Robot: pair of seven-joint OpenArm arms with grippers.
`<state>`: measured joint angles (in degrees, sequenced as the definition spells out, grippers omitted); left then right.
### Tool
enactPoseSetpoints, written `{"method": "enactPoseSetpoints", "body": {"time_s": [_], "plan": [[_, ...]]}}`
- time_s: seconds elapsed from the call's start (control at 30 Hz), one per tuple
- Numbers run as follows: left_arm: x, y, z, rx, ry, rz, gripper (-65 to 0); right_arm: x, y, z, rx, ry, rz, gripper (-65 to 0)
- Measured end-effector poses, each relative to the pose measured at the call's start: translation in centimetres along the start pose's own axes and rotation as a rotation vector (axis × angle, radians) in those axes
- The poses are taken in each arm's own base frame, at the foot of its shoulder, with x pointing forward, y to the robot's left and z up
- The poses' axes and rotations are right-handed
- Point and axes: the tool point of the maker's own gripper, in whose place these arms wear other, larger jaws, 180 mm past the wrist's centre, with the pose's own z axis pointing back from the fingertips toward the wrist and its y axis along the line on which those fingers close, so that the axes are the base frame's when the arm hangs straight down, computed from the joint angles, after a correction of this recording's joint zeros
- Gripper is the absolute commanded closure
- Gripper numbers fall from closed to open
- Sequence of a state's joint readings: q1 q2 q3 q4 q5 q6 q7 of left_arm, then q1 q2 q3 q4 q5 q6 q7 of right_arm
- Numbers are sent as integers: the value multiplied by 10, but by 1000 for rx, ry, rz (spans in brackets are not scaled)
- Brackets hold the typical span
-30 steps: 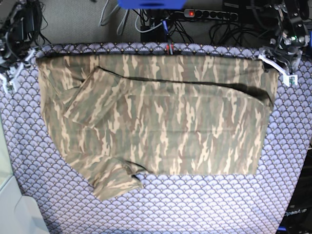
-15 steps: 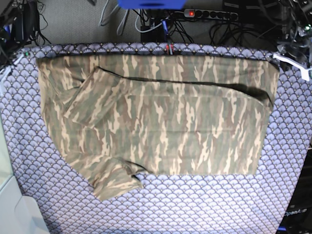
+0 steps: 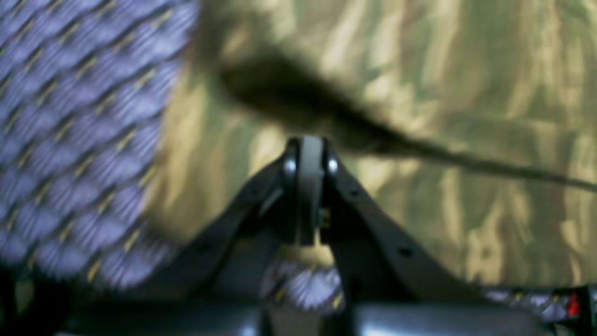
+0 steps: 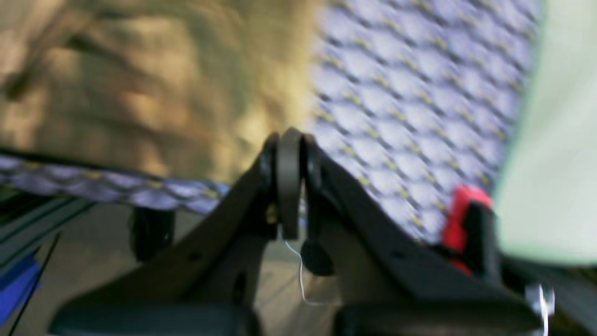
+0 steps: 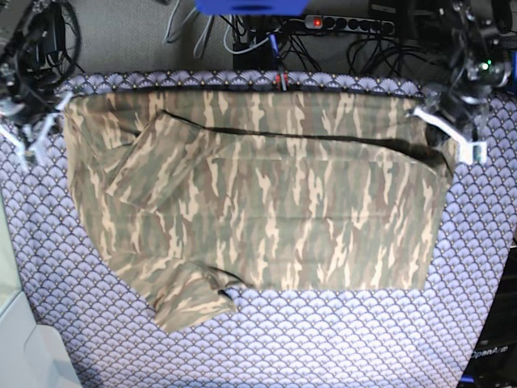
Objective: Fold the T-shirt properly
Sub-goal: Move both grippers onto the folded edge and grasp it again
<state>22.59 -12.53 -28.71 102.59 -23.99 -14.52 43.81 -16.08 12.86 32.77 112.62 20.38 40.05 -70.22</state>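
Table cloth (image 5: 323, 339) surrounds T-shirt (image 5: 266, 194); power strip (image 5: 347, 23) behind.

1. Your T-shirt (image 5: 266, 194) shows tan, olive-green and brown camouflage streaks — with a dark inner edge along its fold.
2. Your table cloth (image 5: 323, 339) is purple — a scale pattern in pale lilac with darker outlines.

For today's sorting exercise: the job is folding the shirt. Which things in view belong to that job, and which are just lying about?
Belongs to the job:
shirt
left pincer, shut
right pincer, shut

Just lying about:
purple table cloth
power strip
cables
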Motion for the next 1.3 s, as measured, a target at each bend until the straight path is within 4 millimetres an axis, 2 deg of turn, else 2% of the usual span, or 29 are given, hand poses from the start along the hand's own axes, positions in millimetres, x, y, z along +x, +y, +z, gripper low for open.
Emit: {"method": "enactPoseSetpoints", "body": {"time_s": [0.07, 0.17, 0.3, 0.37, 0.43, 0.53, 0.63, 0.93, 1.3], "plan": [[-3, -5, -10, 10, 29, -43, -5, 5, 14, -5, 37, -7, 27, -3], [-19, -12, -24, 8, 98, -79, -5, 13, 36, -12, 91, -5, 83, -3], [-23, -17, -40, 4, 124, -76, -5, 44, 49, -16, 128, -85, 116, -3], [-24, -14, -46, 20, 131, -71, -5, 41, 53, -18, 133, -60, 140, -3], [-28, -13, -50, 15, 139, -60, -5, 36, 68, -21, 169, -37, 169, -3], [-25, -13, -54, 10, 133, -48, -5, 45, 92, -24, 231, -63, 215, -3], [-21, -22, -60, -5, 129, -75, -5, 43, 105, -25, 259, -48, 248, -3], [-16, -36, -65, -35, 126, -86, -5, 41, 162, -25, 397, -46, 377, -3], [-16, -34, -65, -31, 130, -88, -5, 34, 222, -17, 541, -48, 517, -3]]}}
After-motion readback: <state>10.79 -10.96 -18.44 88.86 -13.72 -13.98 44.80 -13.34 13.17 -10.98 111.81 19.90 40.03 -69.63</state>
